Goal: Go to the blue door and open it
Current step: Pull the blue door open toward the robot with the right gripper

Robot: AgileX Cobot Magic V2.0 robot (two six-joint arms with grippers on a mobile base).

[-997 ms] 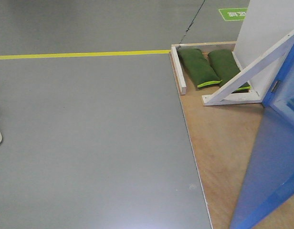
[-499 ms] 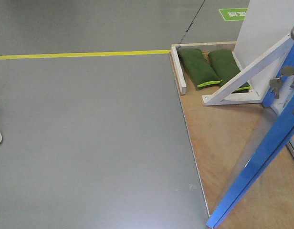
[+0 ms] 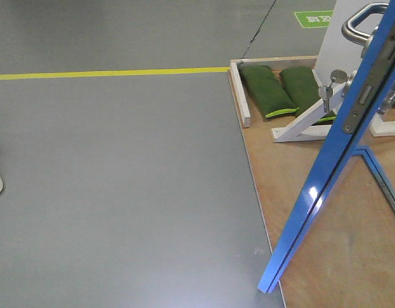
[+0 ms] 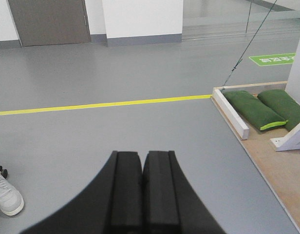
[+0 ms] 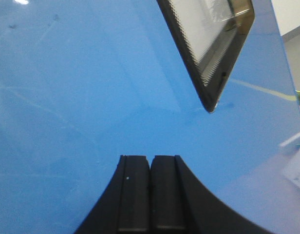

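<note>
The blue door (image 3: 316, 196) stands swung out, edge-on to the front camera, running from the lower middle up to the top right. Its silver lever handle (image 3: 359, 22), round thumb-turn lock (image 3: 331, 82) and metal latch plate (image 3: 361, 96) show near the top. In the right wrist view the glossy door panel (image 5: 91, 87) fills the frame, with a dark-framed window (image 5: 213, 44) at the upper right. My right gripper (image 5: 150, 158) is shut and empty, close to the panel. My left gripper (image 4: 142, 155) is shut and empty above grey floor, left of the door.
A wooden base board (image 3: 300, 186) carries the door frame, with white wooden braces (image 3: 300, 131) and two green sandbags (image 3: 281, 90) behind. A yellow floor line (image 3: 108, 73) crosses the grey floor. A white shoe (image 4: 6, 195) shows at the far left.
The blue door has swung further open, its free edge sweeping left toward the board's edge. The handle, lock and latch plate have come into view.
</note>
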